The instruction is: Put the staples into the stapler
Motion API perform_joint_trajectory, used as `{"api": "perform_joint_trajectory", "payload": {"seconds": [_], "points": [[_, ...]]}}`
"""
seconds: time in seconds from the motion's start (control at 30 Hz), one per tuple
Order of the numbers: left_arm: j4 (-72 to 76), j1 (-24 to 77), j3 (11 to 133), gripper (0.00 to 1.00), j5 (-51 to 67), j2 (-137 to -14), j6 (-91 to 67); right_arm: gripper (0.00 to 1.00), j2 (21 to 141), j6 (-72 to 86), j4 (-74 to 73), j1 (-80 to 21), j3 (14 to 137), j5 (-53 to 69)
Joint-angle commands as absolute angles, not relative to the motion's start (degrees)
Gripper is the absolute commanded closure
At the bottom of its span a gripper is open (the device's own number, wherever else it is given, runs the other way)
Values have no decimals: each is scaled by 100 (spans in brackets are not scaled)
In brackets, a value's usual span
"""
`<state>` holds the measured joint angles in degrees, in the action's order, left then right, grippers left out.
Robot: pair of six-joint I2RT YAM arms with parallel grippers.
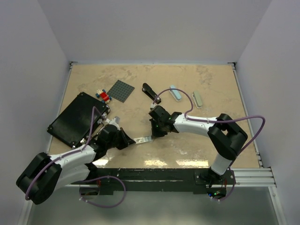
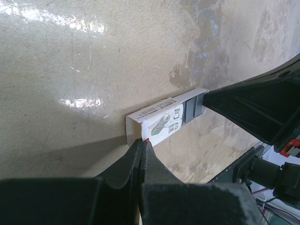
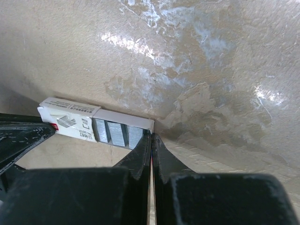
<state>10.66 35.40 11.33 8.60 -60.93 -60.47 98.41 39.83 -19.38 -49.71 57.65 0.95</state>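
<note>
A little white staple box [image 1: 143,139] lies on the table between both grippers, slid partly open. My left gripper [image 2: 143,142] is shut on the end of its printed sleeve [image 2: 159,121]. My right gripper [image 3: 151,136] is shut on the end wall of the inner tray [image 3: 126,119]. The staples [image 3: 115,132], pale grey-blue ribbed blocks, lie exposed in the tray and also show in the left wrist view [image 2: 192,108]. A slim black tool [image 1: 151,93], apparently the stapler, lies farther back, away from both grippers [image 1: 133,139] [image 1: 153,135].
A black flat case [image 1: 77,118] lies at the left. A grey baseplate [image 1: 121,90] and small coloured bricks [image 1: 102,95] sit behind it. A pale blue oblong [image 1: 176,93] and a pale green oblong [image 1: 198,99] lie at the back right.
</note>
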Motion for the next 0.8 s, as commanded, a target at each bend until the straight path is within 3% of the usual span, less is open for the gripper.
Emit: {"api": "perform_joint_trajectory", "payload": {"seconds": [0.0, 0.77], "points": [[818, 3560, 1055, 100, 633, -5845, -6038, 100, 9774, 3946, -1969, -4957, 5669, -9], [-308, 3156, 1125, 100, -343, -5107, -5941, 100, 9606, 3656, -2258, -5071, 5792, -237]]}}
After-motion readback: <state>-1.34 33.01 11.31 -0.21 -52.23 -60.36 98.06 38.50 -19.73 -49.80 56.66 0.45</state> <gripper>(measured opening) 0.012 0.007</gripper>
